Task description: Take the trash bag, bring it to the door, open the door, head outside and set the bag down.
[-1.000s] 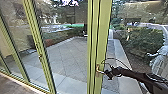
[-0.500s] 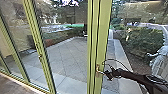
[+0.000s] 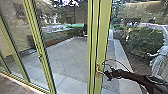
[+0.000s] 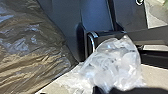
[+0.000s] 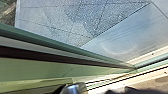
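Bag is bulging beside clear plastic; the right gripper is sitting at the handle of the door. Whether either gripper is pinching anything, I cannot tell. Opening well is probably requiring full handle travel before pushing.

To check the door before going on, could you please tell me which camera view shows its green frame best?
The head view: the green frame stands there as a tall upright, with the handle and the right gripper close by it. The right wrist view gives only a slanting, close-up stretch.
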### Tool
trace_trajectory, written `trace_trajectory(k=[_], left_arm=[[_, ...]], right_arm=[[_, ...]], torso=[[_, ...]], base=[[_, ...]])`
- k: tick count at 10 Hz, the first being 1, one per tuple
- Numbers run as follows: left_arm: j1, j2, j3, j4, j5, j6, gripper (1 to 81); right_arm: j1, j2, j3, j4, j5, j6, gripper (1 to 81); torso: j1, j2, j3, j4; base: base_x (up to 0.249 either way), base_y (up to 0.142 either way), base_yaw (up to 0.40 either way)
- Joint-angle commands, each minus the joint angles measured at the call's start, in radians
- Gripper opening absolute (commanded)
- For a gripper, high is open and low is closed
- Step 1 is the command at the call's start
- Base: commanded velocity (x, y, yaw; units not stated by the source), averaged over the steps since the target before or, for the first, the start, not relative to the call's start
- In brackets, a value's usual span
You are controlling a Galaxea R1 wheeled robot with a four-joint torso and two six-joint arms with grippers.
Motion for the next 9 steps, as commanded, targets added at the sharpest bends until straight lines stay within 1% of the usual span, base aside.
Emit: trace_trajectory(k=[1, 6, 7, 8, 9], left_arm=[[-0.029, 0.005, 0.004, -0.014, 0.081, 0.005, 1.0], [-0.028, 0.005, 0.003, -0.011, 0.082, 0.005, 1.0], [-0.028, 0.003, 0.003, -0.012, 0.081, 0.005, 1.0], [-0.028, 0.002, 0.004, -0.012, 0.081, 0.005, 1.0], [-0.026, 0.000, 0.004, -0.012, 0.081, 0.005, 1.0]], right_arm=[[-0.101, 0.080, 0.087, 0.007, -0.399, -0.101, 81.1], [-0.099, 0.078, 0.090, 0.013, -0.384, -0.099, 81.1], [-0.095, 0.077, 0.102, 0.034, -0.367, -0.099, 81.1], [-0.087, 0.074, 0.127, 0.071, -0.321, -0.098, 81.1], [-0.080, 0.077, 0.150, 0.085, -0.315, -0.098, 81.1]], torso=[[0.000, 0.000, 0.000, 0.000], [0.000, 0.000, 0.000, 0.000], [0.000, 0.000, 0.000, 0.000], [0.000, 0.000, 0.000, 0.000], [0.000, 0.000, 0.000, 0.000]], base=[[0.000, 0.000, 0.000], [0.000, 0.000, 0.000], [0.000, 0.000, 0.000], [0.000, 0.000, 0.000], [0.000, 0.000, 0.000]])
